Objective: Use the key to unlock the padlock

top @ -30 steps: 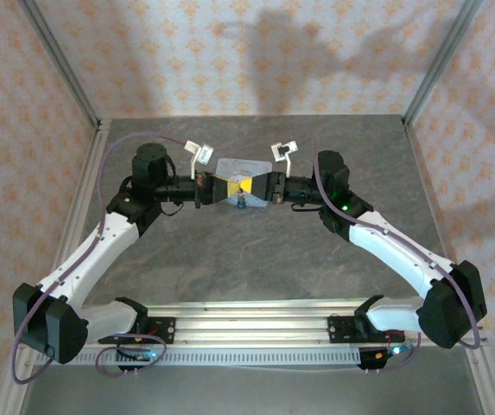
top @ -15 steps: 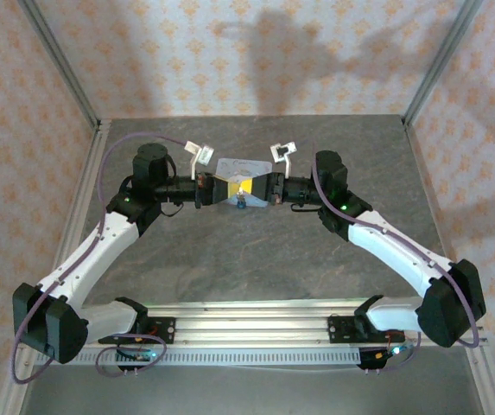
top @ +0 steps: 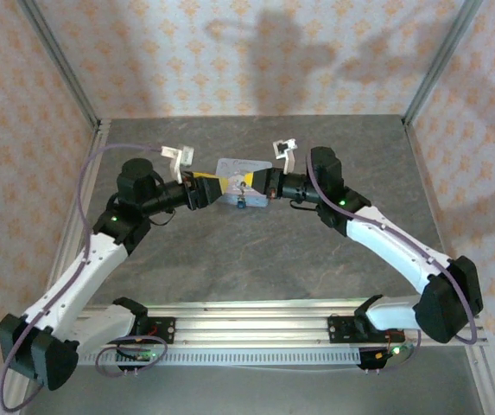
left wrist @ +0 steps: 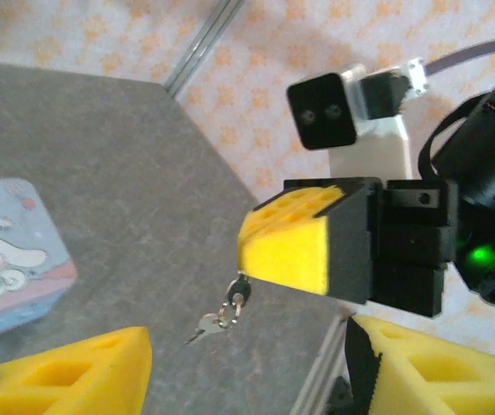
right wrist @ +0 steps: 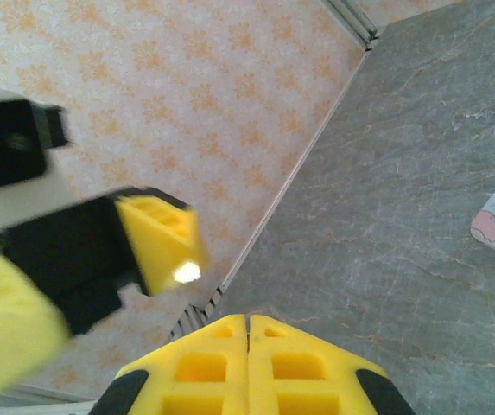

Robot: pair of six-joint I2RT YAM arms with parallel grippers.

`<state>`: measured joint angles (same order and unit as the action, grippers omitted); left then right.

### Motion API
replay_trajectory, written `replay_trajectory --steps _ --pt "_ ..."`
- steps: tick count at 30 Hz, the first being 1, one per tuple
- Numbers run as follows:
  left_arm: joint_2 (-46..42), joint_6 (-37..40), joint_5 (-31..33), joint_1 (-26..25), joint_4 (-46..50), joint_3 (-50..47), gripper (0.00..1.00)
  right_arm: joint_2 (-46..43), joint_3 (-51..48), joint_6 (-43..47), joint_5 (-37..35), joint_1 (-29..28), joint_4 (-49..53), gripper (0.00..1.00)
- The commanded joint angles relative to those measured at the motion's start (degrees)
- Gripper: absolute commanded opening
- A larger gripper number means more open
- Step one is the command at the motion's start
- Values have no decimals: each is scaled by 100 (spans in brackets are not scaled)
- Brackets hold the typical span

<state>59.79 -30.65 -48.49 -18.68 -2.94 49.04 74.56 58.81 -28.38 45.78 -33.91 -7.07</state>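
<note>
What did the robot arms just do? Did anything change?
The left fingers opened, letting go, and the left arm pulled back toward its own side. The right fingers closed on the padlock, with the key still dangling below it. The tin stayed on the table.

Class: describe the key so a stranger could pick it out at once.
Find the pastel cartoon tin on the grey table. Near it, the right tool hovers, yellow pads shut. The key dangles beneath them: tiny, thin and silvery, unlike the dark piece it hangs from.
</note>
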Motion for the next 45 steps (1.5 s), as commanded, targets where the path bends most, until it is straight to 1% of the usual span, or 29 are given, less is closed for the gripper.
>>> replay_trajectory --steps 1,3,9,11,14,16,25,30,34,40,43,45 --pt "314 -1167 -398 56 -1632 -532 61 95 245 31 292 24 -217 0" --pt "390 -1369 -491 48 -2034 -603 58 110 241 -50 352 25 -332 0" --pt "536 -1477 -885 50 -2254 -521 53 101 137 -246 358 23 -699 0" --pt "564 -1560 -903 53 -2335 -532 52 108 68 -358 378 25 -907 0" --pt "620 -1858 -958 49 -2797 -597 49 127 15 -468 397 23 -1058 0" --pt "645 -1948 -997 48 -2930 -623 48 125 -26 -516 404 25 -1140 0" --pt "605 -1959 -1005 22 -2976 -589 46 194 23 -546 524 -5 -1165 0" --pt "699 -1966 -1011 -13 -3018 -533 39 233 34 -555 564 -30 -1208 0" --pt "753 -1940 -1052 -44 -2982 -475 31 214 0 -554 530 -37 -1241 0" --pt "813 -1848 -1108 -118 -2844 -395 30 214 -16 -566 522 -38 -1262 0" --pt "824 -1829 -1114 -143 -2819 -379 27 211 -25 -557 515 -37 -1270 0" --pt "817 -1802 -1110 -145 -2800 -388 23 207 -36 -556 494 -37 -1270 0"
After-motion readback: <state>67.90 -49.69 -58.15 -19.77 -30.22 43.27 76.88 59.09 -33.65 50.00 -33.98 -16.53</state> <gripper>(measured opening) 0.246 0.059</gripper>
